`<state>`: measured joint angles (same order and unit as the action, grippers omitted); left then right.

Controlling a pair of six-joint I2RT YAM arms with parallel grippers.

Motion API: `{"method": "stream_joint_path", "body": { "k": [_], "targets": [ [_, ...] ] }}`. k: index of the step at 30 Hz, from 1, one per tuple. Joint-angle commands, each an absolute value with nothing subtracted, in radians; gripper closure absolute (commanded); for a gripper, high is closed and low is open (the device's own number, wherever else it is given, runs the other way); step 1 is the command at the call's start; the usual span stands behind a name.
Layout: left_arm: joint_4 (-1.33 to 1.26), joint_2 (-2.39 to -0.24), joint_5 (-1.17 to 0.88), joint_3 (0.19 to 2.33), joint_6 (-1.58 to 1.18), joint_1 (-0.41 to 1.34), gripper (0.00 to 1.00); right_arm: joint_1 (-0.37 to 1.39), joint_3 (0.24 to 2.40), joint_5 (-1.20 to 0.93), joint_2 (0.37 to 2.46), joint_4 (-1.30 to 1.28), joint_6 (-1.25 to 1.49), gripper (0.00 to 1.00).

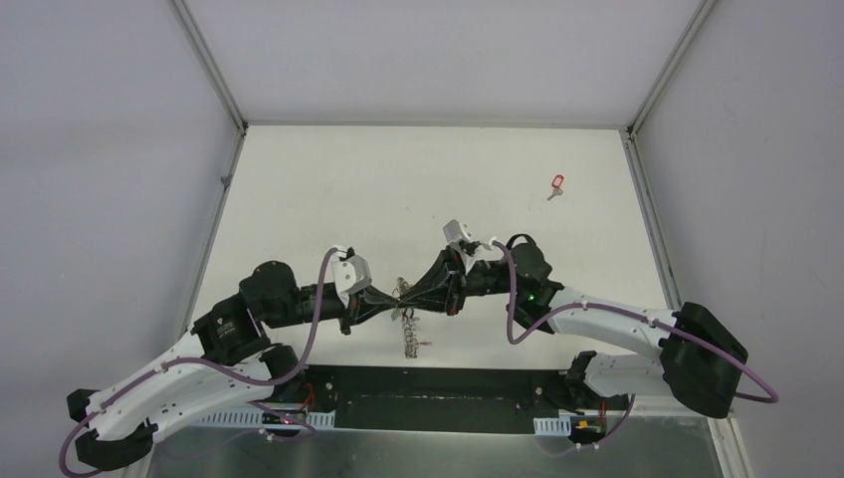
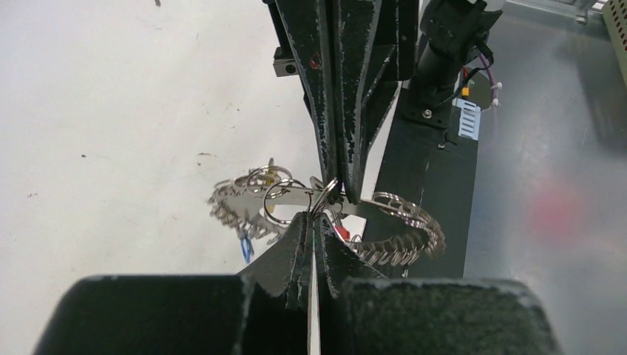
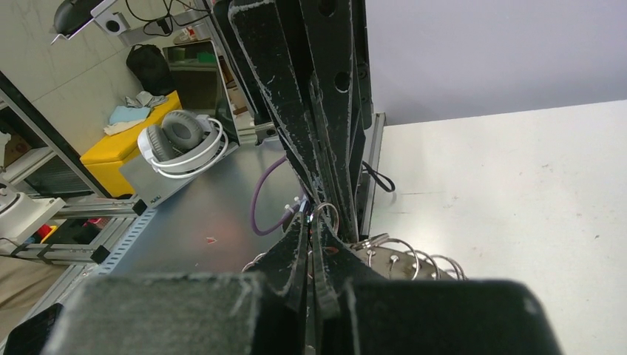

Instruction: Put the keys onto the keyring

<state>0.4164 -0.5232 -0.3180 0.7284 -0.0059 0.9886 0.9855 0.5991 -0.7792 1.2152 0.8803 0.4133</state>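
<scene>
Both sets of jaws are pressed together, tip to tip: the left gripper (image 2: 313, 219) and the right gripper (image 2: 338, 189) pinch the fringe of the keyring (image 2: 403, 235) at the near middle of the white table (image 1: 328, 189). A blue tag (image 2: 245, 248) seems already hung on it. One red-tagged key (image 1: 557, 185) still lies far right. Beyond the table are headphones (image 3: 181, 144).

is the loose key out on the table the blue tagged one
No, the key lying alone towards the far right of the table has a red tag.
</scene>
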Motion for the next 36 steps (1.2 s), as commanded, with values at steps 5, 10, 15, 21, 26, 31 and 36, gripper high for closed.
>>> {"method": "stream_joint_path", "body": {
  "k": [5,10,15,21,26,31,36],
  "targets": [
    [0.300,-0.471,-0.422,0.650,0.045,0.996,1.00,0.997,0.622,-0.824,1.192,1.136,0.453,1.00],
    [0.279,-0.486,-0.481,0.644,0.080,0.996,0.99,0.997,0.624,-0.829,1.211,1.197,0.481,1.00],
    [0.279,-0.500,-0.482,0.637,0.095,0.997,0.86,0.998,0.631,-0.835,1.216,1.221,0.495,1.00],
    [0.278,-0.507,-0.470,0.638,0.084,0.996,0.73,0.997,0.632,-0.834,1.210,1.221,0.491,1.00],
    [0.287,-0.479,-0.431,0.648,0.086,0.996,0.69,0.997,0.629,-0.826,1.212,1.221,0.487,1.00],
    [0.354,-0.423,-0.376,0.672,0.083,0.996,0.56,0.996,0.618,-0.806,1.206,1.212,0.475,1.00],
    [0.477,-0.397,-0.326,0.732,0.074,0.997,0.51,0.994,0.613,-0.797,1.200,1.193,0.464,1.00]
  ]
}}
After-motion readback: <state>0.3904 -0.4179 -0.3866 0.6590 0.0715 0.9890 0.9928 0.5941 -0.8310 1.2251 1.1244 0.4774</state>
